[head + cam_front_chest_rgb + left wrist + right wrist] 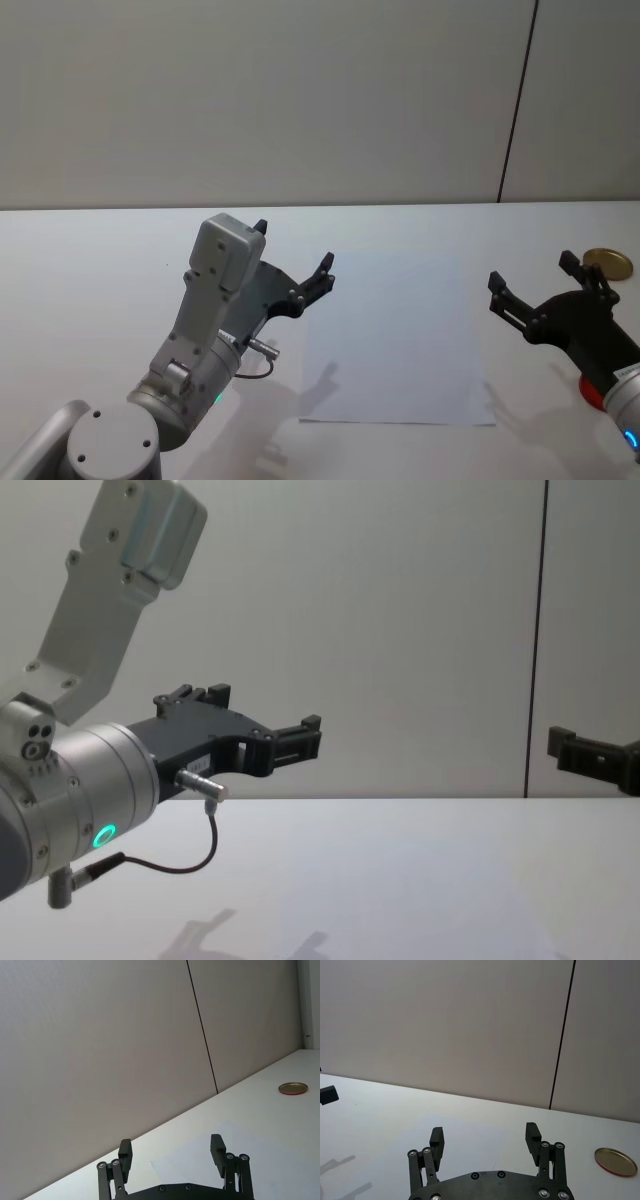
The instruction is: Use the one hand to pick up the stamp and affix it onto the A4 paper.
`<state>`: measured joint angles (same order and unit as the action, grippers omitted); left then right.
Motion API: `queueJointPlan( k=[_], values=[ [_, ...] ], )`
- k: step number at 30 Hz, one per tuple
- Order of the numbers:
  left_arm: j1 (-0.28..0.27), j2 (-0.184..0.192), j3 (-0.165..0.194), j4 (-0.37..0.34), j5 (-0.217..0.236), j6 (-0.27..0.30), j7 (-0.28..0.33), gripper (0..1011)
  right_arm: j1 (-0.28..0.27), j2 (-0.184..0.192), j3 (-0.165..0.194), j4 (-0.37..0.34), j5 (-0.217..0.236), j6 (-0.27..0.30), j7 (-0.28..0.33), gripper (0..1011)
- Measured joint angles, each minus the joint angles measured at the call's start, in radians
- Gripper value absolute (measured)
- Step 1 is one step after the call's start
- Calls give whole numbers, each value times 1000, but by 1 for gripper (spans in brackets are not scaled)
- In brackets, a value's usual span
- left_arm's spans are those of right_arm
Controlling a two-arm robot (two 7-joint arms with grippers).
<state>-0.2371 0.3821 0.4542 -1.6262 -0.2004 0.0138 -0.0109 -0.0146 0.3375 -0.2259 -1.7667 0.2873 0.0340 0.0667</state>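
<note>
Between my two arms the A4 paper (400, 340) lies flat mid-table (100, 260), with bare white surface running from it to the far edge under the wall. My left gripper (294, 245) hangs over the paper's left edge, jaws wide apart. My right gripper (532, 270) hovers just off its right edge, jaws apart too. From the chest view I can see the left gripper is well above the tabletop. The head view adds a red object (590, 392) under my right arm and a gold disc (607, 263) by the far edge. Where the stamp lies I cannot tell.
</note>
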Motion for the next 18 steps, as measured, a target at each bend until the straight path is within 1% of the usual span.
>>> queueJointPlan(
  k=[18],
  values=[
    [0, 0, 0, 0, 0, 0, 0, 993, 0, 0, 0, 0, 0, 0, 0, 1001]
  ],
)
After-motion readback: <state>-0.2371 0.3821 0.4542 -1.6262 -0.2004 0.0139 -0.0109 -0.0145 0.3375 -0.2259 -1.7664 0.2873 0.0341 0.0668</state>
